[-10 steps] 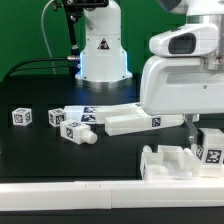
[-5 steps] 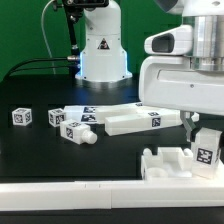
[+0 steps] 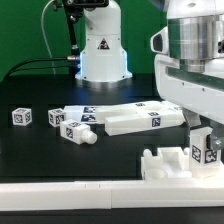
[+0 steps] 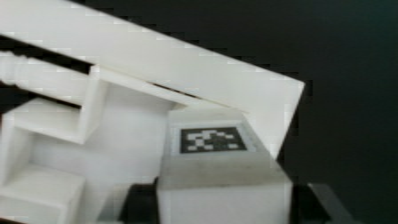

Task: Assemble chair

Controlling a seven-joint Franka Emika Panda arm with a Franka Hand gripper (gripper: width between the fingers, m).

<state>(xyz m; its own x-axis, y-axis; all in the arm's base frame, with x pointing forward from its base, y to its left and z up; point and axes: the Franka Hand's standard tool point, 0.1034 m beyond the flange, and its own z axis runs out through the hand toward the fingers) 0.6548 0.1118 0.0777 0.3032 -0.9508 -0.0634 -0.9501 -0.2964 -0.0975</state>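
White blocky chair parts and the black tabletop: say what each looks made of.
White blocky chair parts: probably hard plastic with a matte to faintly satin finish, judging by the uniform white, crisp edges and soft highlights. Black tabletop: looks like matte cloth or coated board. It shows hardly any glare, so which one stays open.

At the exterior view's left a small tagged cube (image 3: 22, 117) is seen, with a pegged chair piece (image 3: 76, 130) to its right. The marker board (image 3: 92, 111) lies behind that piece. A flat panel (image 3: 135, 122) lies behind a blocky chair piece (image 3: 165, 162), at whose right end a tagged block (image 3: 206, 150) stands.
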